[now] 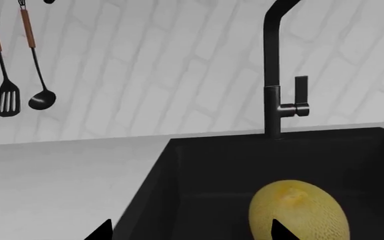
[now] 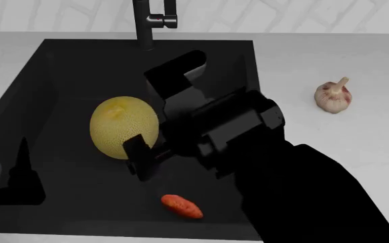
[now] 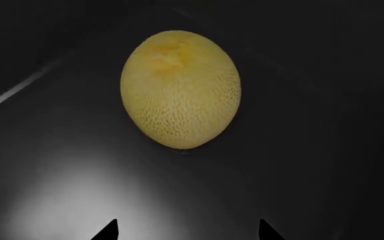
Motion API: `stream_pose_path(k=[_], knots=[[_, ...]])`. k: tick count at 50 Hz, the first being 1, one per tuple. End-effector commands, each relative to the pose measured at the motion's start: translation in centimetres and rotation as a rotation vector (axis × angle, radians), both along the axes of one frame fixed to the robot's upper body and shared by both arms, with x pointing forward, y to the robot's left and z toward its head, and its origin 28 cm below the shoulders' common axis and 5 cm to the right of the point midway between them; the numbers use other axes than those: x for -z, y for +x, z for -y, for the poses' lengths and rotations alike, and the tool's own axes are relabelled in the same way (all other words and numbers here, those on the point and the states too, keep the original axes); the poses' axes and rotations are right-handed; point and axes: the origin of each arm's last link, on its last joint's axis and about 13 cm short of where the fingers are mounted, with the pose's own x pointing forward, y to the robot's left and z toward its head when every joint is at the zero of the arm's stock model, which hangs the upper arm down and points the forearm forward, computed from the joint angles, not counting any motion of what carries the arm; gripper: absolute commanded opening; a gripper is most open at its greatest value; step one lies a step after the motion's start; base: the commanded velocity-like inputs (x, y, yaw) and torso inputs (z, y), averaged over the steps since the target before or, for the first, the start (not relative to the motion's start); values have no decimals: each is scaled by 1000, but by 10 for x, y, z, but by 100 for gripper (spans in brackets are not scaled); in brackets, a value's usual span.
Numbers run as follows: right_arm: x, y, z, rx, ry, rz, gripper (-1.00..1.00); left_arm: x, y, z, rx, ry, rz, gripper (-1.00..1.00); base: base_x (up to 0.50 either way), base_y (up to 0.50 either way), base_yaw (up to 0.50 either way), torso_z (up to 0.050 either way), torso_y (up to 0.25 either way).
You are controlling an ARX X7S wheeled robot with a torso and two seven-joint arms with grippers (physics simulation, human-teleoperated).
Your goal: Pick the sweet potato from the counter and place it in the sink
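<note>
The sweet potato (image 2: 182,206), a small orange-red tuber, lies on the floor of the black sink (image 2: 66,66) near its front wall. No gripper touches it. My right gripper (image 2: 152,120) is open and empty over the sink, just right of the yellow melon (image 2: 123,126). In the right wrist view the gripper (image 3: 186,232) points at the melon (image 3: 180,89), with nothing between its tips. My left gripper (image 2: 22,167) is open and empty at the sink's left front. In the left wrist view (image 1: 192,235) its tips straddle the sink's edge. The white counter (image 2: 329,152) surrounds the sink.
A black faucet (image 2: 147,23) stands behind the sink and also shows in the left wrist view (image 1: 275,75). A pinkish garlic bulb (image 2: 334,96) sits on the counter to the right. A spatula (image 1: 6,97) and a ladle (image 1: 40,97) hang on the white brick wall.
</note>
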Motion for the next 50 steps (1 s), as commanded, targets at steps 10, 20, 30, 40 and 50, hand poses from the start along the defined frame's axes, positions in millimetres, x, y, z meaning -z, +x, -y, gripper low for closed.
stream_pose_path(k=[10, 20, 30, 40, 50], knots=[[-50, -14, 9, 22, 229, 178, 100, 0, 1, 2, 10, 0, -1, 100, 0, 0, 0, 0, 0], [-58, -31, 23, 36, 277, 237, 100, 0, 0, 2, 8, 1, -2, 100, 0, 0, 0, 0, 0], [-59, -55, 34, 55, 373, 330, 100, -2, -1, 2, 9, 4, 3, 100, 0, 0, 0, 0, 0], [-53, -82, 44, 76, 373, 391, 100, -2, -2, 2, 10, 7, 3, 100, 0, 0, 0, 0, 0], [-55, -102, 55, 93, 364, 441, 100, -3, -2, 2, 10, 10, 4, 100, 0, 0, 0, 0, 0]])
